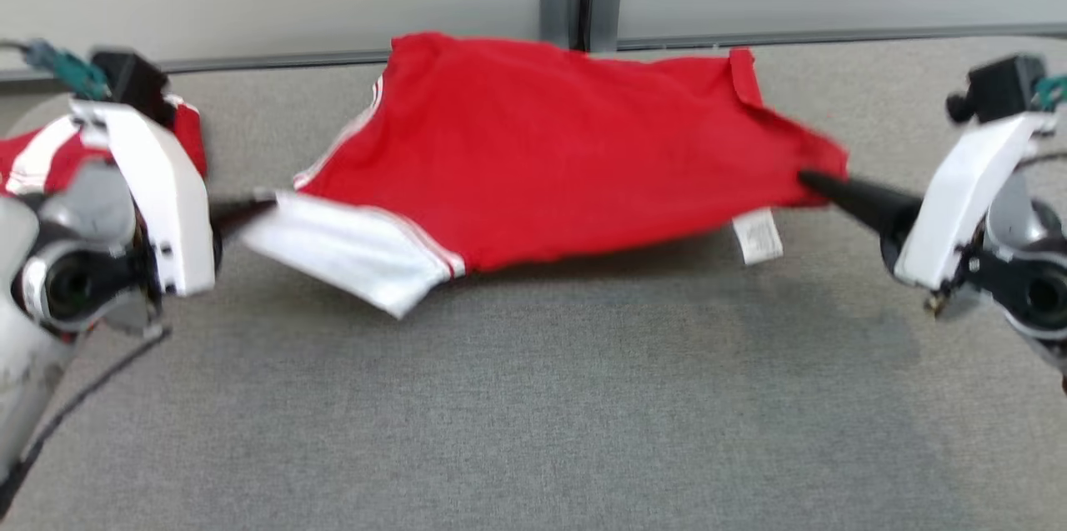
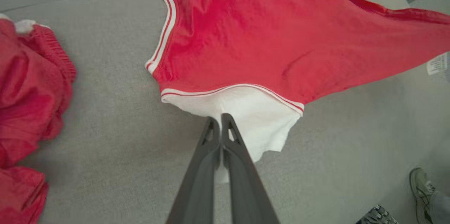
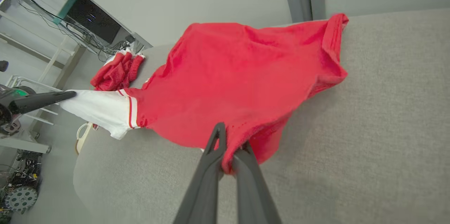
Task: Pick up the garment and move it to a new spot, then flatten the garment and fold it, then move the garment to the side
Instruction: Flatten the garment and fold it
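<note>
Far left, a heap of red clothes [image 1: 190, 139] sat on the grey table [image 1: 533, 398]. The left gripper [image 1: 260, 207] was pinched tight on the white sleeve of the red garment [image 1: 542, 156], which hung stretched across mid-table, near edge lifted. The right gripper [image 1: 810, 179] was clamped on its red corner.

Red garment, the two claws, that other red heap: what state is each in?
left gripper: shut on the red garment, at its white end.
right gripper: shut on its red edge.
red garment: stretched between them, near edge lifted off the table.
white label: dangling below it.
red heap: crumpled on the table.
</note>
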`<state>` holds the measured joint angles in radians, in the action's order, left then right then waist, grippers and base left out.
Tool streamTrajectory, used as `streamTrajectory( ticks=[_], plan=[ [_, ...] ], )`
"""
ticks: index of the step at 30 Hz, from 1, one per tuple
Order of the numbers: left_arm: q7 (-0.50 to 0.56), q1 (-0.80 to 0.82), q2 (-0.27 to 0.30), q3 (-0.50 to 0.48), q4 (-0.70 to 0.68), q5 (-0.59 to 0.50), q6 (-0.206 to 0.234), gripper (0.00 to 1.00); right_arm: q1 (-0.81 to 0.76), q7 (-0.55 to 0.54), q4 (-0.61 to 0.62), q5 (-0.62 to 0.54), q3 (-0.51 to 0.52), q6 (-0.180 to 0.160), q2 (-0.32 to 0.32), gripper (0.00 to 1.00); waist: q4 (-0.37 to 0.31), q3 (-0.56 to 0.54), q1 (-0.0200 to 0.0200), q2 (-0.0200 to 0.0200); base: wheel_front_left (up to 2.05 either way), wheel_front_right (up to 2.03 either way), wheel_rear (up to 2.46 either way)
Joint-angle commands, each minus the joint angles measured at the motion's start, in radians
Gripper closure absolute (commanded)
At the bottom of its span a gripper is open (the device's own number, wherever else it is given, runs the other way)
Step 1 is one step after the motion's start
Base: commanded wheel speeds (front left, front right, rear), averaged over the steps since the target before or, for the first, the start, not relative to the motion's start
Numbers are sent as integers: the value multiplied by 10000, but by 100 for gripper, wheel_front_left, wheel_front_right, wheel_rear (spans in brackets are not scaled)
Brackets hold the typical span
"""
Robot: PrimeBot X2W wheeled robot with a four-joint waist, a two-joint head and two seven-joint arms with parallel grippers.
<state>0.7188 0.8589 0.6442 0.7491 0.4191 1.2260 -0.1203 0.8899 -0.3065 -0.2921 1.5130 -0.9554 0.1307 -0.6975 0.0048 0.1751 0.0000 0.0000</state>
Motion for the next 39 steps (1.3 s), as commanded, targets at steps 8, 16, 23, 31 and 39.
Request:
streamTrajectory(
  ticks=[8, 16, 23, 31, 39],
  plan=[
    [2091, -2248, 1645, 541, -3174, 1372, 695, 100, -1315, -1485, 1033, 487, -877, 4, -1216, 100, -123, -1060, 0, 0, 0, 0, 0],
    [2988, -3924, 3212, 702, -6378, 2561, 1815, 100, -2335, -2351, 2561, 547, -1473, 4, -3004, 100, -155, -1177, 0, 0, 0, 0, 0],
    [3268, -4536, 3967, 654, -7752, 3148, 2453, 100, -2784, -2830, 3597, 744, -1710, 2, -4217, 100, -207, -1123, 0, 0, 0, 0, 0],
    [3298, -3925, 3900, 251, -7296, 3297, 2771, 100, -2230, -3032, 3491, 702, -1572, 2, -3859, 100, -371, -729, 0, 0, 0, 0, 0],
    [3917, -2321, 2828, 387, -5634, 2654, 2671, 100, -1215, -3496, 2472, 717, -1365, 2, -2790, 100, -541, 6, 0, 0, 0, 0, 0]
  ],
)
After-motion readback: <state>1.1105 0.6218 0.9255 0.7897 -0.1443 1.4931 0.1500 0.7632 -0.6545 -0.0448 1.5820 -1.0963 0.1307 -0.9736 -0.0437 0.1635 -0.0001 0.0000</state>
